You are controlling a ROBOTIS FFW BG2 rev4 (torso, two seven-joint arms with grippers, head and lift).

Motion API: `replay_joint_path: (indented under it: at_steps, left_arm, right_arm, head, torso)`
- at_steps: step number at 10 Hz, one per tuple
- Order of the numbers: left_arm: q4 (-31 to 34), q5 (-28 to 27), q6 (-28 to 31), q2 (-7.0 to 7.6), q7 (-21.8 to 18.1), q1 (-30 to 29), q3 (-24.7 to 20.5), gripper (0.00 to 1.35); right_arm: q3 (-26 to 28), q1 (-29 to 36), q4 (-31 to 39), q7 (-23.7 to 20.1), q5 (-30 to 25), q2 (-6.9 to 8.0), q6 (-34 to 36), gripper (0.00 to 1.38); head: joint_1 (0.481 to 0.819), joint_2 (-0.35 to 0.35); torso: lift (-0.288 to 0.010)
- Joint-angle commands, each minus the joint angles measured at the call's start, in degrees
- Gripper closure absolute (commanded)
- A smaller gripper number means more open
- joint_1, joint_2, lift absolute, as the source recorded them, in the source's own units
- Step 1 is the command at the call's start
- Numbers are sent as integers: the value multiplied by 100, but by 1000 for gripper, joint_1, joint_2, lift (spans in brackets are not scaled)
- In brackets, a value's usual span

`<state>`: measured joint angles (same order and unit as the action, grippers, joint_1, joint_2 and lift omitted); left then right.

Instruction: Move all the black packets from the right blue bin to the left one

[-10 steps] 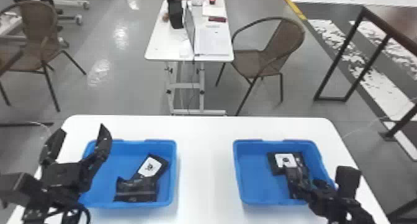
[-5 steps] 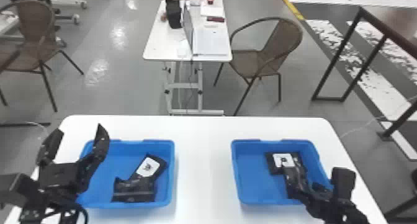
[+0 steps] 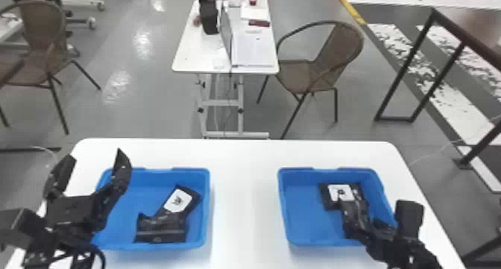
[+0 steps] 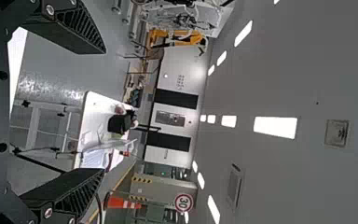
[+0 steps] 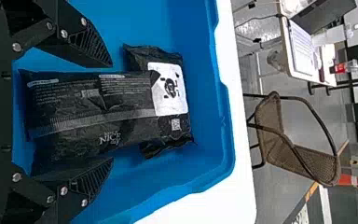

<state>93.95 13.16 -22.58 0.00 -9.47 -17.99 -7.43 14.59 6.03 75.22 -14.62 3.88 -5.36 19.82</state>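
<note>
Two black packets overlap in the right blue bin. The right gripper is there, jaws open astride the upper packet. Left of that bin are the left blue bin, holding two more packets, and the left gripper, jaws open.

We see a white surface with rounded far corners. Directly on it we find the left blue bin and the right blue bin, both upright, side by side but well apart.
</note>
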Motion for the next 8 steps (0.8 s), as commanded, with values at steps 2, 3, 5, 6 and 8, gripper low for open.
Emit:
replay_joint_path:
  at_steps: [2,3,5,6,8]
  left_arm:
    - [1,11,-53,-15,-2,-2,14,127]
    - [1,11,-71,-15,-2,-2,14,127]
    - [-8,29,-89,-15,-2,-2,-4,127]
    - [-8,38,-97,-15,-2,-2,-4,127]
    - [-8,38,-97,-15,-2,-2,-4,127]
  right_arm:
    - [0,-207,-271,-6,-115,-26,14,506]
    - [0,-251,-342,-6,-36,-44,49,654]
    - [-18,-181,-175,47,140,-44,66,1292]
    - [-18,-111,-34,143,271,9,22,1274]
    - [-18,-93,-25,196,351,27,-22,1274]
  head:
    - [695,-72]
    - [695,-74]
    - [695,-76]
    - [695,-74]
    - [695,-68]
  torso:
    - [0]
    - [0]
    - [0]
    - [0]
    - [0]
